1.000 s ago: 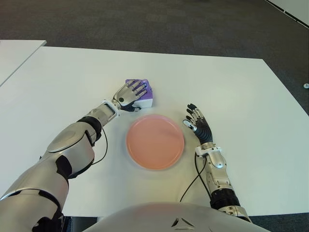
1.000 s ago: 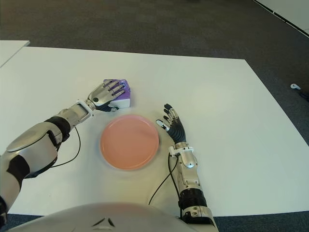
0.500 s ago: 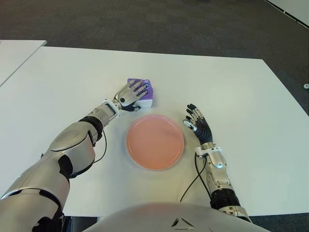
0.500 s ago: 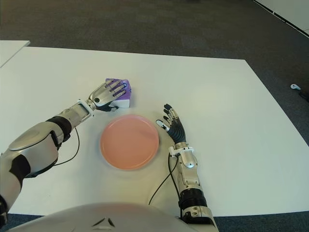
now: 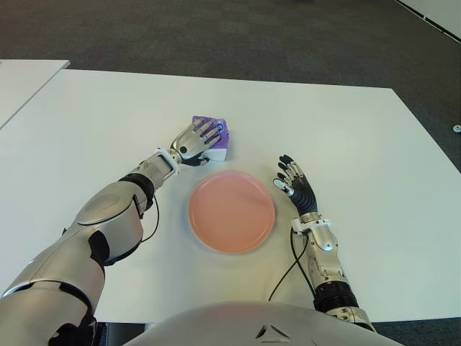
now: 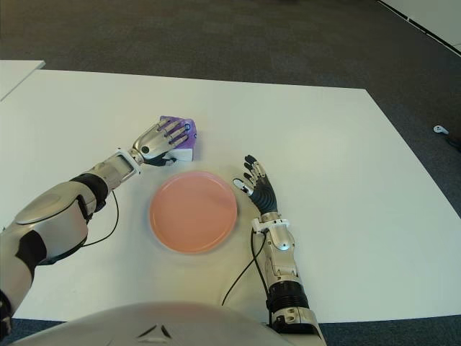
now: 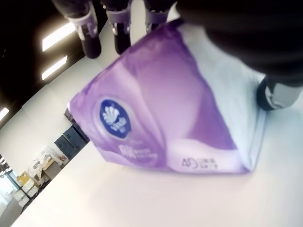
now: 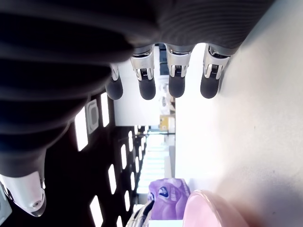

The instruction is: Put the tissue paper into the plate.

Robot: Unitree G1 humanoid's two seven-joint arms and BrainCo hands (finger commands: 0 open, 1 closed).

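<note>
- Left eye: my left hand (image 5: pixel 198 138) lies over the tissue pack (image 5: pixel 217 140) on the table (image 5: pixel 360 130), fingers draped across its purple top. Over the last second the pack and my hand have stayed practically still, so the pack still sits just beyond the plate's far left rim. I see no lift; the pack appears to sit on the table.
- Right eye: same scene. My right hand (image 6: pixel 259 189) shows just right of the plate, fingers spread and holding nothing, and it has not moved. The plate is bare and has stayed put.
- Left wrist: the pack fills the view, purple face with a round logo and a white end. Three fingertips (image 7: pixel 89 28) reach over its far edge and my thumb (image 7: pixel 274 92) presses at the white end, but I am not yet closing on the pack. Its lower edge seems to meet the table.
- Right wrist: my four fingers (image 8: pixel 147 75) hang straight and empty beside the table, with the pack (image 8: pixel 165 198) and the plate's rim (image 8: pixel 208 210) well off.
- What it means: the grasp is nearly made, so I judge the next step is a firm squeeze, a lift, then a short carry back toward me and over to the plate.
</note>
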